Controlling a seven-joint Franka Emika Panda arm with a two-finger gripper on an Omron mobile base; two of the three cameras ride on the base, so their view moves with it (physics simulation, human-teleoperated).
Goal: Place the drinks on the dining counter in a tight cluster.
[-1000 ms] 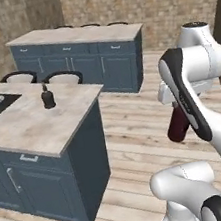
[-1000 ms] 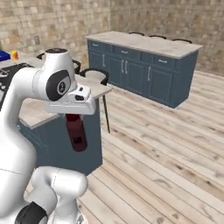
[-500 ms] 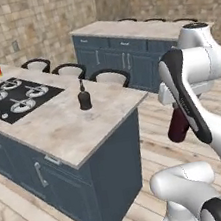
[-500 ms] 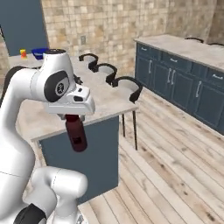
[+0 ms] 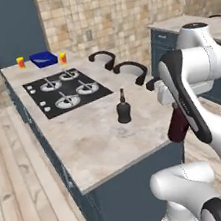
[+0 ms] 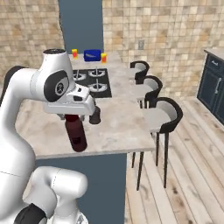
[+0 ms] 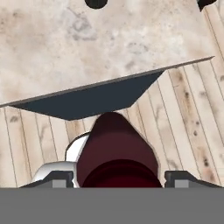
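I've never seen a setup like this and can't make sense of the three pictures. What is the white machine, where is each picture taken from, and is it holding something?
It is a white robot arm on a driving base in a computer-rendered kitchen. Two pictures come from cameras behind the arm, one on its left, one on its right; the third looks down along its hand. The hand grips a dark-red bottle by its top, hanging upright just off the near edge of the beige dining counter. In the hand picture you look down on that bottle. On the counter stand a squat black bottle, a black cooktop, two small yellow-red jars and a blue tray. Stools line one side.
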